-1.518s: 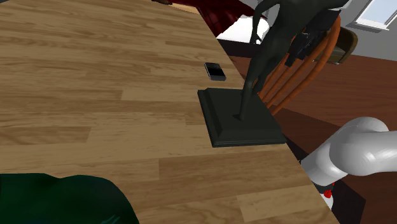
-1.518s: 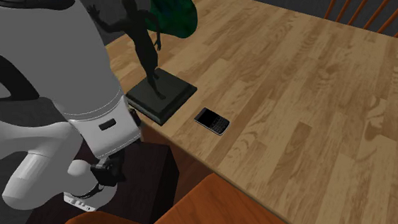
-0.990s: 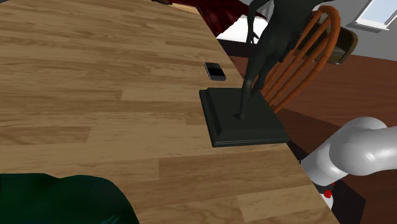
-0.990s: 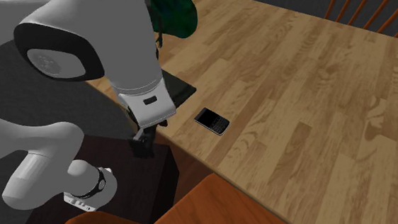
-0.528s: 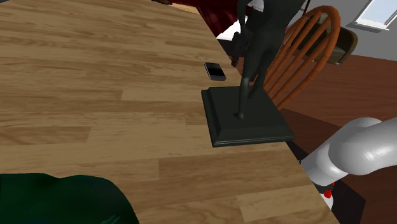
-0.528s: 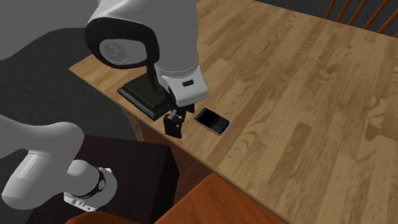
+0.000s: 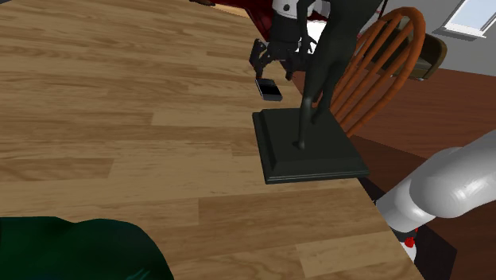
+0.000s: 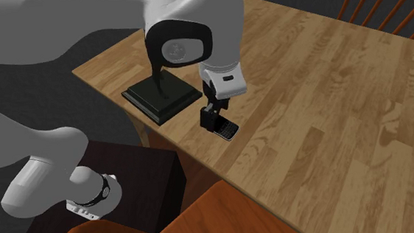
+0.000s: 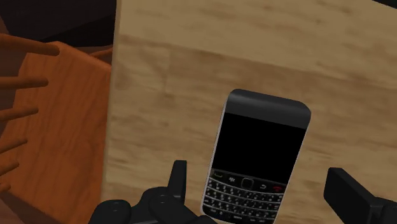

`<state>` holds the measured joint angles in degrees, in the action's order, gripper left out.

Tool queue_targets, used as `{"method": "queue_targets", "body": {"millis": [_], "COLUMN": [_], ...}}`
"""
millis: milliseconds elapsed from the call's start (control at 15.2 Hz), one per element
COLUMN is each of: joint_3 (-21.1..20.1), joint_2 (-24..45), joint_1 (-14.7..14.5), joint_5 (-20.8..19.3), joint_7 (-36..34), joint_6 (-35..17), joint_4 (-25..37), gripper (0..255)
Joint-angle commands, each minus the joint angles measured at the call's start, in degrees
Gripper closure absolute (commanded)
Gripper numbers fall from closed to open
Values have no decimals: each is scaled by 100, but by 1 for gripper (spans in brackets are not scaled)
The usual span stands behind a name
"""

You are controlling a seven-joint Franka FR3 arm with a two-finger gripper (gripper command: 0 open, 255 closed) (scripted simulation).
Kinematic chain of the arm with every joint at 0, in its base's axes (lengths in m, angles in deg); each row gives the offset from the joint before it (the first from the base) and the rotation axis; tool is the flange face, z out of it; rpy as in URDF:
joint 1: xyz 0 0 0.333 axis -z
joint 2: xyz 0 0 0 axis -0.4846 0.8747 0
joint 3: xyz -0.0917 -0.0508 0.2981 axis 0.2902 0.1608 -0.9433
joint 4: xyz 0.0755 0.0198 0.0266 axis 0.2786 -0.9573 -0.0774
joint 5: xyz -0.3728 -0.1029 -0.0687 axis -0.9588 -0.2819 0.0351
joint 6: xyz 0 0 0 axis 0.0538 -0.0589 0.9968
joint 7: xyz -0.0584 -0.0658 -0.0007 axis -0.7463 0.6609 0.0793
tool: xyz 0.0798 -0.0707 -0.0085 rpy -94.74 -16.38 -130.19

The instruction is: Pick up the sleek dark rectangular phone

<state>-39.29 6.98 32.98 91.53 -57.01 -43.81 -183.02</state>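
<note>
The phone (image 9: 257,159) is a black rectangular handset with a dark screen and a small keypad, lying flat on the wooden table (image 7: 119,119) near its edge. My gripper (image 9: 254,183) hovers just above it, open. The keypad end lies between the two fingers (image 9: 178,184), and neither finger touches it. In the shoulder view the gripper (image 7: 272,68) hangs over the phone (image 7: 269,90), just beyond the statue. In the second exterior view the gripper (image 8: 212,121) covers part of the phone (image 8: 228,130).
A dark figure statue (image 7: 318,71) on a square black base (image 7: 310,147) stands close beside the phone. An orange wooden chair (image 7: 381,56) sits past the table edge, its seat (image 9: 57,127) near the gripper. A dark green object (image 7: 71,250) lies on the table's near corner.
The arm swung from beside the table, past the statue, to a spot low over the phone. The statue's base shifted slightly in the shoulder view. The phone has not moved.
</note>
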Motion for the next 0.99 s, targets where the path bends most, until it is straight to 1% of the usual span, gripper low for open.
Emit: {"method": "queue_targets", "body": {"millis": [0,264,396,462,924], "joint_3": [-31,-49,-52,-53,-55], "joint_2": [61,87,92,96,98], "joint_1": [-4,-12,-13,-13,-14], "joint_5": [-17,-22,-24,-24,-25], "joint_7": [-70,-90,-94,-95,-99], "joint_6": [-152,-459,-503,-493,-494], "joint_4": [-90,-373,-413,-401,-399], "gripper": [0,0,0,255,255]}}
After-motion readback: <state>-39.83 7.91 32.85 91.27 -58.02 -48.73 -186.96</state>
